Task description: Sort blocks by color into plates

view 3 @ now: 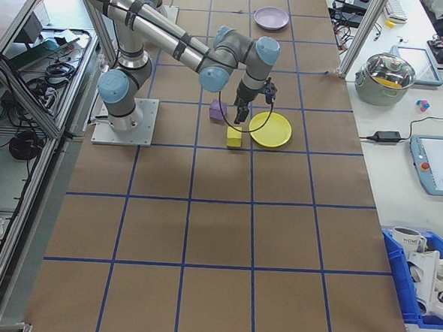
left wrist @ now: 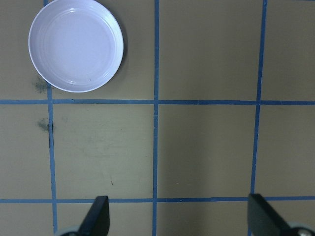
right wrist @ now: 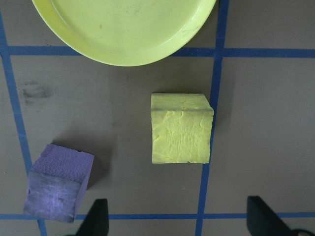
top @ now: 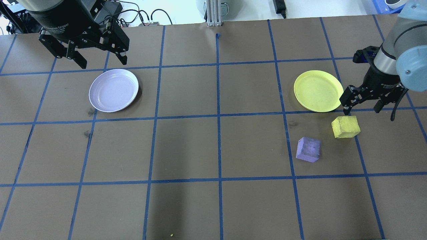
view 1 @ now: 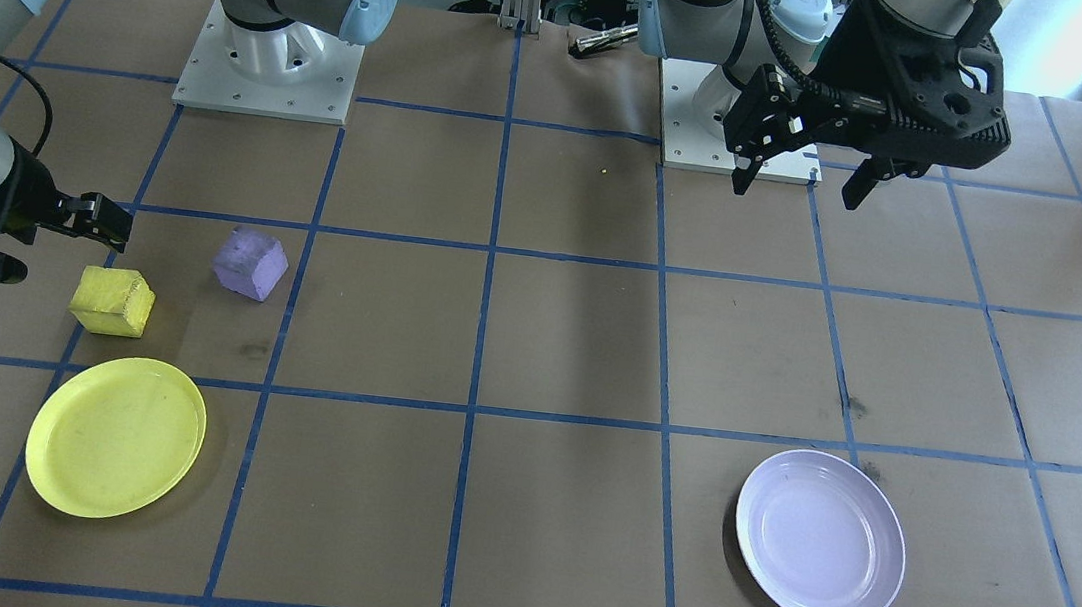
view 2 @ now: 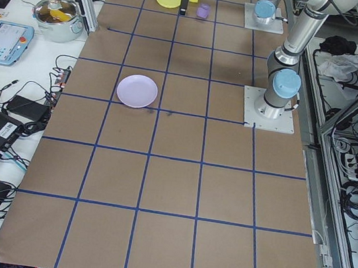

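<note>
Yellow plate (top: 318, 90): I saw it lying flat on the bench (top: 213, 150) with nothing in it, on the robot's right side.
Lavender plate (top: 113, 90): I saw it holding nothing either, well apart from the yellow plate, on the left side.
Yellow block (top: 345, 126): it sat on the bench just beside the yellow plate, outside its rim, on a blue tape line.
Purple block (top: 308, 149): it rested on the bench near the yellow block, not touching it, far from the lavender plate.
Right gripper (top: 361, 105): I had it hanging above the yellow block, fingers spread wide, holding nothing.
Left gripper (top: 100, 61): it hung raised near the lavender plate, fingers wide apart and holding nothing.
</note>
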You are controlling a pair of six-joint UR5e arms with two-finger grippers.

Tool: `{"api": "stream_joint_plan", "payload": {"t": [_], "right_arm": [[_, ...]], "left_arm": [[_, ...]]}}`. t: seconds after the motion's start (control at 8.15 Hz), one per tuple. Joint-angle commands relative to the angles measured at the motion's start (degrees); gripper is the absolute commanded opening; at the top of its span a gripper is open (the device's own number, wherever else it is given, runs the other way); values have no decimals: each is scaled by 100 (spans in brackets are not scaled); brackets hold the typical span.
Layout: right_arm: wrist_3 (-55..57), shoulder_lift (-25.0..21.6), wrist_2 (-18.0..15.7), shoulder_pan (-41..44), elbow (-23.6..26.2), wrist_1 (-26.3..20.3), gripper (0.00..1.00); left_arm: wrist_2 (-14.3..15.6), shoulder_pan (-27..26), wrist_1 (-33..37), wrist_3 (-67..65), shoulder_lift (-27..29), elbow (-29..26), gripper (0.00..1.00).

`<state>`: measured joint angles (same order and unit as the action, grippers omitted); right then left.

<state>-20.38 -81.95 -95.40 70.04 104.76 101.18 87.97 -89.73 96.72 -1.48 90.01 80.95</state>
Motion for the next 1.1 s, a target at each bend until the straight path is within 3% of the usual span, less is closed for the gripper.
{"api": "stream_joint_plan", "payload": {"t": [0.0,0.12,0.25,0.98], "right_arm": [[-45,520,-145,-51,115,51,100],[-254,740,-163,-51,115,51,100],[-343,873,-450,-60,115,94,100],[-283,1462,-444,-51,80,551,100]], "left_arm": [[-34,-1,5,-2,0,9,100],[-26,-1,5,7,-44,70,100],[-17,-1,-4,7,-45,114,100],[-25,-9,-4,7,-115,150,100]]}}
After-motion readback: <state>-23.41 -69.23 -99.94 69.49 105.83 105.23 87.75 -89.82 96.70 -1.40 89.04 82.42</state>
